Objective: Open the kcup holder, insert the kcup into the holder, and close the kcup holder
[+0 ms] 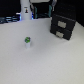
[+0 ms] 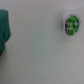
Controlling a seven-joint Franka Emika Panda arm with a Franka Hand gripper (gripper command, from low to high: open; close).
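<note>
While the kcup (image 1: pixel 28 42) stands upright on the pale table (image 1: pixel 45 62), nothing lies close round it: bare surface on every side in the exterior view. It sits approx at 9 o'clock from the table's middle, green top up, white body below. The kcup holder (image 1: pixel 63 27) is well apart from it, at about 2 o'clock from the cup, w/ open table between the two and nothing blocking that path. At 12 o'clock from the cup, near the far edge, stands a white post (image 1: pixel 25 11) w/ dark marks; dark clutter behind it is too blurred to name.

The holder is a black box w/ two stacked fronts, each showing a light slot. Both fronts look flush w/ the body, i.e. closed, though the pic is soft. Can't see anything inside it.

In the wrist view the cup (image 2: pixel 72 25) shows from above as a green disc w/ white rim, alone on the table. A teal-green shape (image 2: pixel 5 27) fills one edge of that view; it's a gripper finger. The gripper's fingers show at the top edge of the exterior view, spread apart w/ nothing between them, so it's open and empty.
</note>
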